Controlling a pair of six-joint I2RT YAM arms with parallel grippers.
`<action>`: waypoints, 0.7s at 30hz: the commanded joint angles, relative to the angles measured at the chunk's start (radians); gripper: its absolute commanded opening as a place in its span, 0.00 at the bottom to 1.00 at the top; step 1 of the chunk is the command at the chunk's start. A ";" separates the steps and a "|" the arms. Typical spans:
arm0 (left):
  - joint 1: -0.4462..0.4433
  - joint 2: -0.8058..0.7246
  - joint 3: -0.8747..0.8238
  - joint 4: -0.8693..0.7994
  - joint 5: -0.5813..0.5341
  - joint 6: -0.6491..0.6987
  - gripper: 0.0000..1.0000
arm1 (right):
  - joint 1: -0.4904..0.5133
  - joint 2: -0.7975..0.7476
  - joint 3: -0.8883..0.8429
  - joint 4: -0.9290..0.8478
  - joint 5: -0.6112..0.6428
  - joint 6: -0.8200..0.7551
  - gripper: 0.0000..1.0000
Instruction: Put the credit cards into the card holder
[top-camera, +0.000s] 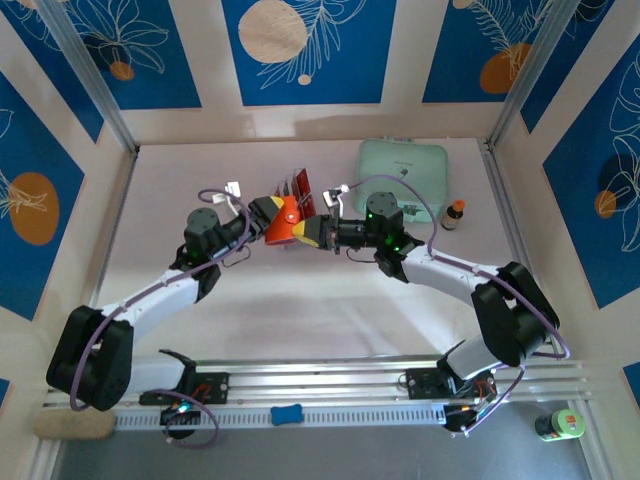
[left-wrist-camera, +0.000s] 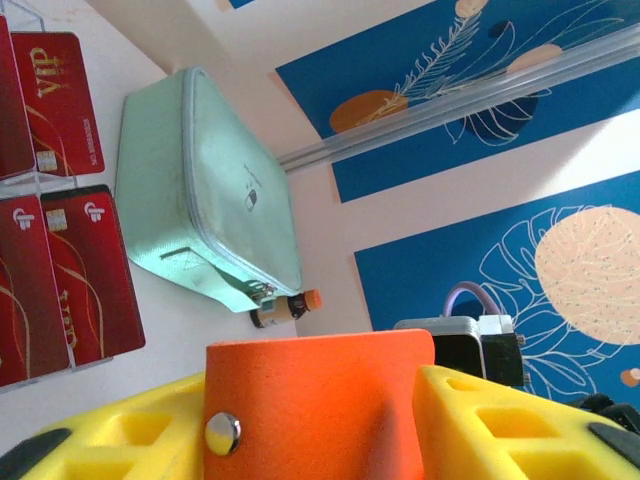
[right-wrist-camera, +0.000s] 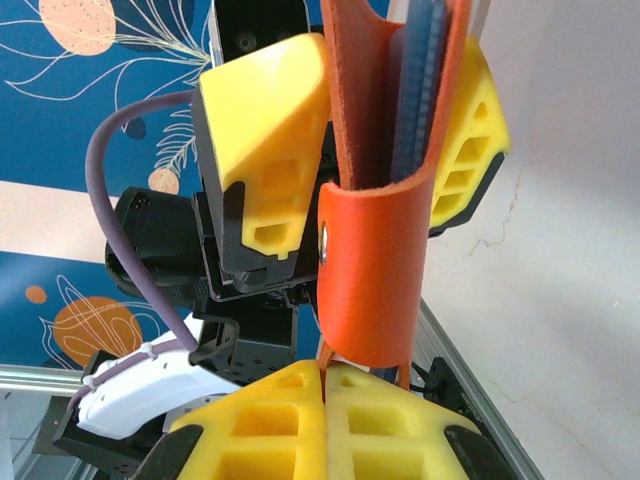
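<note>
**A:** Where's the card holder right now?

**B:** You've got it up between both arms, over the middle of the tabletop (top-camera: 300, 310), a touch toward the far edge. The card holder (right-wrist-camera: 370, 270) stands on end in the right wrist view. It's orange, its mouth is open at the top, and grey-blue lining shows inside.

**A:** And the left tool?

**B:** Your left tool (left-wrist-camera: 320, 390) sits at a middling width, with one yellow finger (right-wrist-camera: 265, 150) flat on each outer face of the card holder, so it's gripping it. The silver snap (left-wrist-camera: 222, 432) is right next to one of those fingers.

**A:** Right tool?

**B:** Your right tool (right-wrist-camera: 325, 390) is pinched fully together, pads meeting. A thin orange edge of the card holder runs down into the seam and looks nipped there.

**A:** The credit cards?

**B:** The credit cards (left-wrist-camera: 70, 280) are red and stand in a clear rack (left-wrist-camera: 80, 368) just past the card holder, toward the far edge.

**A:** Anything else out there?

**B:** A mint-green case (left-wrist-camera: 200, 190) lies at the far edge, right of centre. A small orange-capped bottle (left-wrist-camera: 283, 309) is just beside it, toward the right edge.
</note>
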 joint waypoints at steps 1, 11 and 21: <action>0.003 -0.012 -0.017 0.058 0.009 -0.001 0.43 | -0.006 0.007 -0.019 0.024 -0.002 0.009 0.00; 0.002 -0.030 -0.019 0.002 -0.004 0.047 0.03 | -0.055 -0.084 -0.034 -0.251 0.042 -0.155 0.30; -0.017 -0.050 -0.017 -0.103 -0.057 0.111 0.00 | 0.019 -0.156 0.283 -1.050 0.424 -0.636 0.50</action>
